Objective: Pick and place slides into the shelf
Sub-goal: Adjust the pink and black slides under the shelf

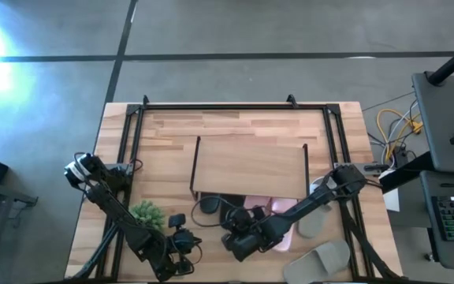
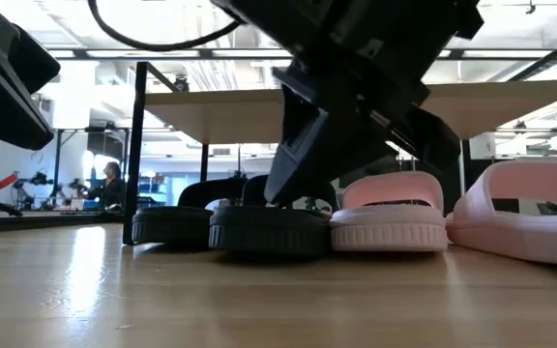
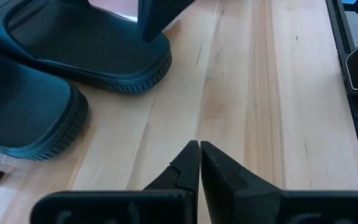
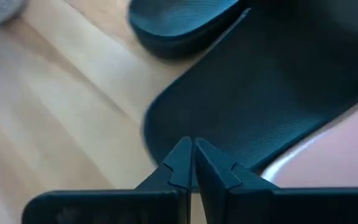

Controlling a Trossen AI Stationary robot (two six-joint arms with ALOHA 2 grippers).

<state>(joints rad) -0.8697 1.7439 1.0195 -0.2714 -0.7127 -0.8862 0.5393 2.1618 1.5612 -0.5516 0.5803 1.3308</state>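
Two black slides (image 1: 211, 207) (image 1: 239, 219) and a pale pink pair (image 1: 278, 209) lie at the near edge of the light-wood shelf (image 1: 251, 166), their far ends under its top. Two grey-beige slides (image 1: 312, 226) (image 1: 325, 256) lie on the table to the right. My right gripper (image 1: 239, 241) is shut, its tips down on the right-hand black slide (image 2: 269, 227). My left gripper (image 1: 184, 254) is shut and empty over bare table near the front edge (image 3: 199, 146), near the black slides (image 3: 23, 112). My right gripper has its shut fingertips (image 3: 156, 22) set down on the black slide's footbed, near its near end (image 4: 229, 124). The fingers come from above, slanting from the near right. The slide lies flat on the table, beside the pink slide (image 2: 390, 217).
A small green plant (image 1: 146, 213) stands at the near left beside my left arm. Dark frame rails (image 1: 132, 126) run along the table's left, far and right sides. Bare tabletop lies in front of the slides (image 2: 259, 300).
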